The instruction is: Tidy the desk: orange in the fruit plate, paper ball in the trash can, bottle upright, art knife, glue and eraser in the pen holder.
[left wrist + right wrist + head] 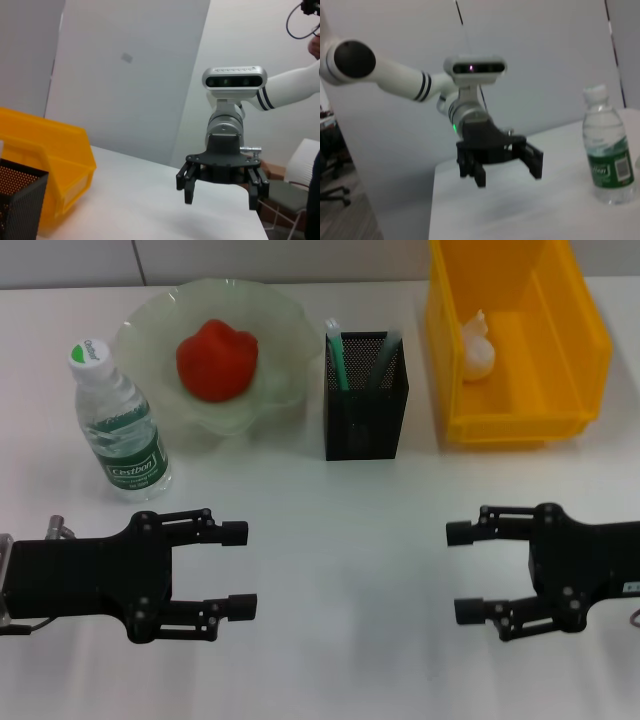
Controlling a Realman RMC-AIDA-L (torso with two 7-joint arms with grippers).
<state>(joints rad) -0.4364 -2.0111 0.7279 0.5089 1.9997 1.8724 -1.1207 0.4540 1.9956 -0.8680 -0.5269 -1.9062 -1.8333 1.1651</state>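
Note:
A reddish-orange fruit (217, 359) lies in the pale green fruit plate (150, 340) at the back. A clear water bottle (117, 422) with a green label stands upright to the plate's left; it also shows in the right wrist view (608, 146). The black mesh pen holder (366, 415) holds green and dark items. A white paper ball (477, 348) lies in the yellow bin (500, 425). My left gripper (238, 570) is open and empty near the front left. My right gripper (463, 572) is open and empty near the front right.
The left wrist view shows the right gripper (222, 187), the yellow bin (60, 150) and the pen holder's corner (17, 200). The right wrist view shows the left gripper (505, 167). White desk surface (345, 570) lies between the two grippers.

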